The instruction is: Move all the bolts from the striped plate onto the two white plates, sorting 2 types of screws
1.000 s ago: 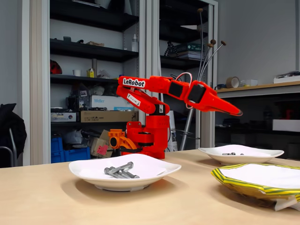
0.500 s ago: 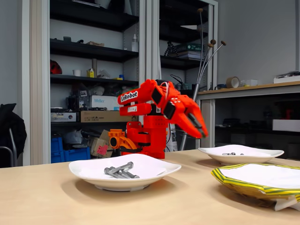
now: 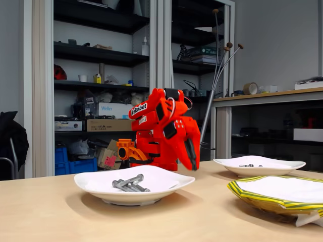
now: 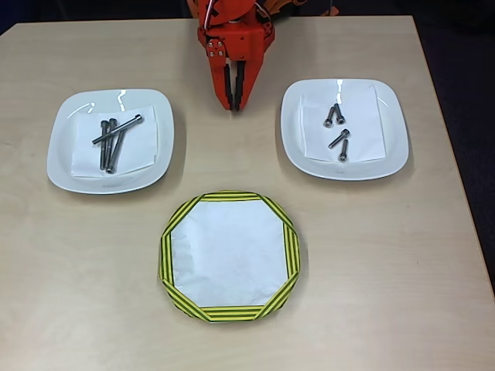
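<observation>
The striped plate (image 4: 165, 256) lies at the table's front middle, and its white centre is bare. In the overhead view, long bolts (image 4: 114, 141) lie on a napkin in the left white plate (image 4: 62, 158). Several short bolts (image 4: 337, 128) lie in the right white plate (image 4: 391, 147). My red gripper (image 4: 234, 105) points down at the bare table between the two white plates, close to the arm's base, shut and holding nothing. In the fixed view the gripper (image 3: 192, 164) hangs behind the left plate (image 3: 96, 189), which holds the long bolts (image 3: 128, 184). The short bolts (image 3: 246, 165) and the striped plate (image 3: 252, 197) are at the right.
The arm's red base (image 3: 154, 151) stands at the table's far edge. Behind it are shelves (image 3: 96, 55) with boxes and a side bench (image 3: 272, 94). Bare tabletop (image 4: 371, 270) surrounds the striped plate.
The arm has drawn back from its stretch towards the right and folded in. The gripper swung left and down, from above the right plates to point at the table by the base.
</observation>
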Action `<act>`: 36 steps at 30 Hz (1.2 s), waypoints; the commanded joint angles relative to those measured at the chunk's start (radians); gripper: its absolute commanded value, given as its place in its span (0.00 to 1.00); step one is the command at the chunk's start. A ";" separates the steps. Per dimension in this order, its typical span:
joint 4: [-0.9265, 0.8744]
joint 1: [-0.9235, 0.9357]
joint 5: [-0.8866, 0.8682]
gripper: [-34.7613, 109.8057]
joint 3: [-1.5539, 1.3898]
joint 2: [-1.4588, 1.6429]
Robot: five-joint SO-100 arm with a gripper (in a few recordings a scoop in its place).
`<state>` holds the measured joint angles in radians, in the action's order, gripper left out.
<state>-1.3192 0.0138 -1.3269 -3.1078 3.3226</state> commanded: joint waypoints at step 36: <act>-0.006 0.040 0.074 0.24 -0.034 -0.002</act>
<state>-1.3162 0.0522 -1.2471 -3.1370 3.3195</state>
